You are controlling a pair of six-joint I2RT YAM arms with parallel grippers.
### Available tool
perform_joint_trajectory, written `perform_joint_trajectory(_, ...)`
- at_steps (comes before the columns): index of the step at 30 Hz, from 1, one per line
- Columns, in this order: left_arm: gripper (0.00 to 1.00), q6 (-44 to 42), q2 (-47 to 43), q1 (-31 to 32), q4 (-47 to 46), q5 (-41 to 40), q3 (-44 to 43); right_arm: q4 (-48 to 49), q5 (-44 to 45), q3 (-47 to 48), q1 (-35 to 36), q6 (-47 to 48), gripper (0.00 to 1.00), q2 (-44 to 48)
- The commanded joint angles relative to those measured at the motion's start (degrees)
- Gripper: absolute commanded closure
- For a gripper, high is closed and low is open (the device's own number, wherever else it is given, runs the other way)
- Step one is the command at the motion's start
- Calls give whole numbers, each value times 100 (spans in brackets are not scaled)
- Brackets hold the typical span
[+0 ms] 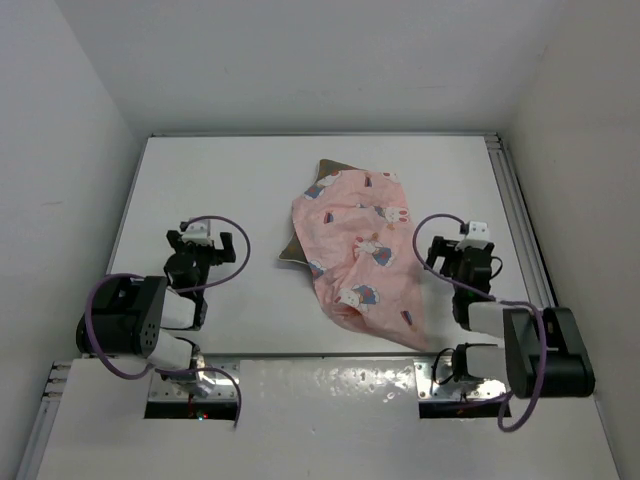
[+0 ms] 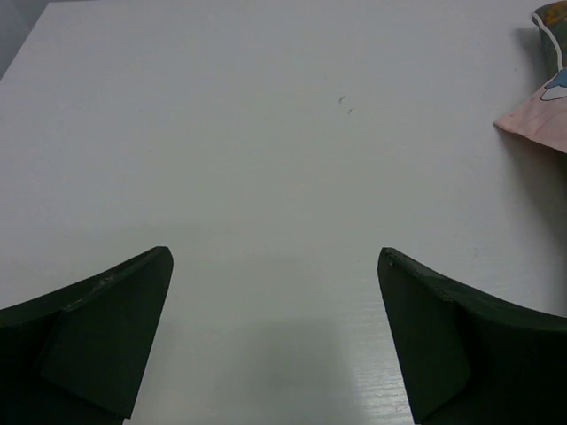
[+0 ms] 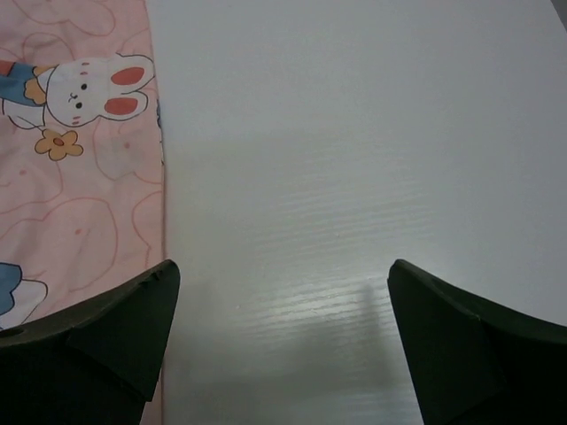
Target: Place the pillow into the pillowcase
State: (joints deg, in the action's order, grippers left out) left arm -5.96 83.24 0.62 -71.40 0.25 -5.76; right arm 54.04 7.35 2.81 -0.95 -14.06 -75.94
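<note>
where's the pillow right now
Top view: the pillow lies mid-table, mostly covered by the pillowcase, with only dark corners showing at the cloth's far and left edges.

- Your left tool [image 2: 275, 266] has its jaws spread wide; the two dark fingers [image 2: 97, 332] fill the lower corners of the view, with only table between them.
- The white table [image 2: 266, 142] stretches ahead of you, with two faint specks [image 2: 345, 104] further out.
- At your right edge, a pink corner of the pillowcase [image 2: 536, 124] lies on the table, well apart from the tool.
</note>
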Motion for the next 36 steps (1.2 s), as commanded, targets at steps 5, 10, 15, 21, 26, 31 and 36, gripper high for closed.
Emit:
perform_joint_trajectory(5,0,-54,-80,-62,-401,315,-74,-3754,74,2265,787,2263,1,1204)
perform_joint_trajectory(10,0,-1792,-1420,-195,2627,2271,-1522,-3515,3716,3479,2142,3931,1,678)
perform_joint_trajectory(15,0,-2406,-434,455,7418,1878,-4510,-6756,-239,5229,1785,612,34,432)
perform_joint_trajectory(21,1,-2008,-194,1387,8747,1592,-5172,-7504,-1447,5853,2019,-1308,39,-1239)
perform_joint_trajectory(26,0,-1338,289,1721,9318,2356,-5480,-6733,-930,5170,2511,-1783,1,-1643)
perform_joint_trajectory(31,0,-1154,52,1705,8995,1937,-5225,-6582,-762,5001,2785,-1968,53,-2012)
perform_joint_trajectory(36,0,-486,-167,1213,8546,1593,-5216,-6626,-449,5325,2530,-1697,100,-1672)
